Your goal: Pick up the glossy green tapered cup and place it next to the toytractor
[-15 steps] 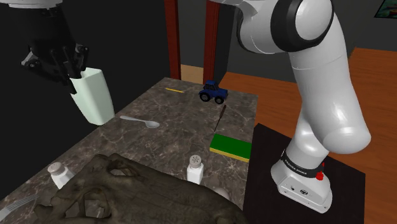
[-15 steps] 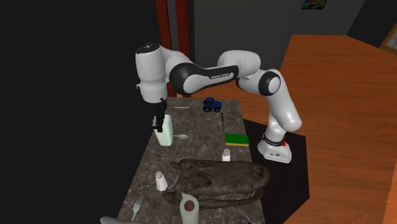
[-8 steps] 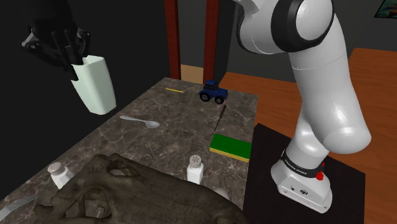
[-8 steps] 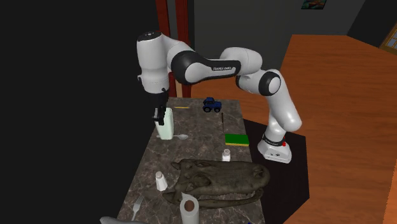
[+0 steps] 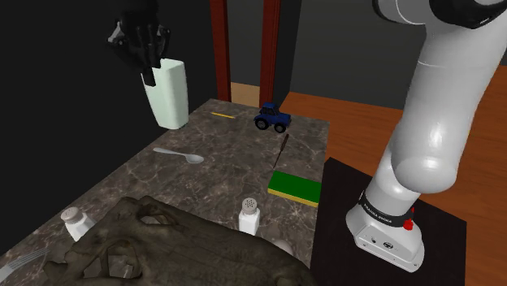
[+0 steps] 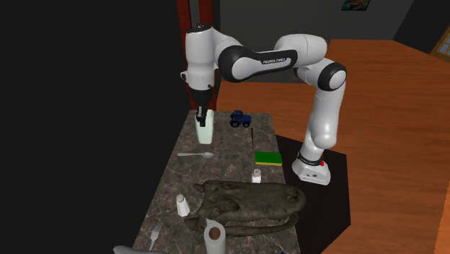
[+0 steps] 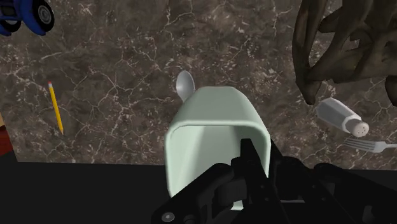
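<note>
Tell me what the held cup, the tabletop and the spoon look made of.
Cup: smooth pale green, soft sheen; plastic or glazed ceramic, can't tell which.
Tabletop: dark stone like marble, pale veins, polished.
Spoon: light grey, faint shine; probably metal.

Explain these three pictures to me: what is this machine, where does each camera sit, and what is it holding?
The machine is a white robot arm standing on a box beside a marbled table. One camera looks from beside its base. A second looks from farther off, over the table. The third rides on the hand itself. The black jaws are shut on the wall of a pale green cup, holding it in the air over the table. On the table lie a blue toy tractor, a spoon, a yellow pencil, a green block and a white shaker.
</note>
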